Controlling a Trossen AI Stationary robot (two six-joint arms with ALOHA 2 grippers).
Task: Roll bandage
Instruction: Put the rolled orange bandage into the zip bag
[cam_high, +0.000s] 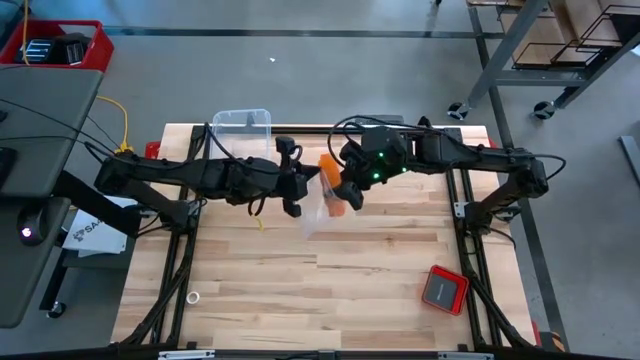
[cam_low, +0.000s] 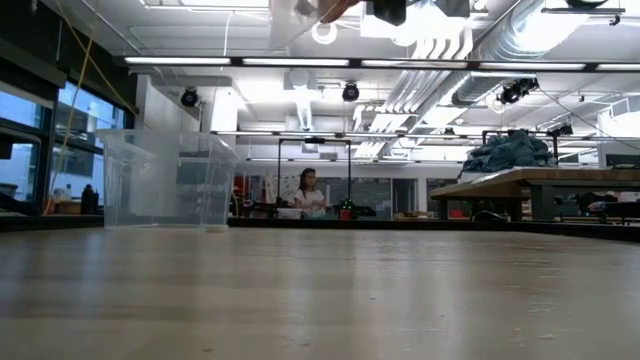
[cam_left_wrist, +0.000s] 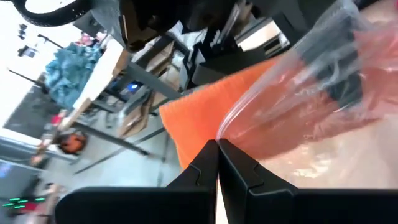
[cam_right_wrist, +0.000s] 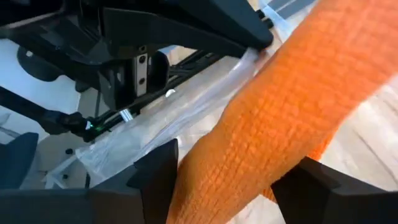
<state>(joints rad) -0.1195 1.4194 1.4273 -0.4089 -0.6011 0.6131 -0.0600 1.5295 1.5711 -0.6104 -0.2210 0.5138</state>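
Note:
The bright orange bandage (cam_high: 331, 168) is held high above the table's middle, between the two arms. Part of it sits inside a clear plastic bag (cam_high: 318, 215), and its end (cam_left_wrist: 196, 115) sticks out of the bag's mouth. My left gripper (cam_left_wrist: 217, 144) is shut on the bag's edge. My right gripper (cam_right_wrist: 233, 168) comes from the table's right and is open, one finger on each side of the bandage's ribbed length (cam_right_wrist: 292, 106). In the low view the bag's corner (cam_low: 300, 20), a bit of the bandage and a dark piece of a gripper show, at the top edge. My left gripper pinches the clear bag's edge (cam_left_wrist: 231, 127) at its mouth between the tips of its two shut fingers, coming from the table's left. The bag hangs clear of the table with the bandage inside it. My right gripper: I cannot tell whether its open fingers (cam_right_wrist: 158, 171) touch the bandage.
A clear plastic bin (cam_high: 242, 125) stands at the table's far edge, left of the middle. A small red square device (cam_high: 444, 290) lies near the front right. A small white ring (cam_high: 193, 297) lies at the front left. A red crate (cam_high: 60, 45) sits off the table, far left.

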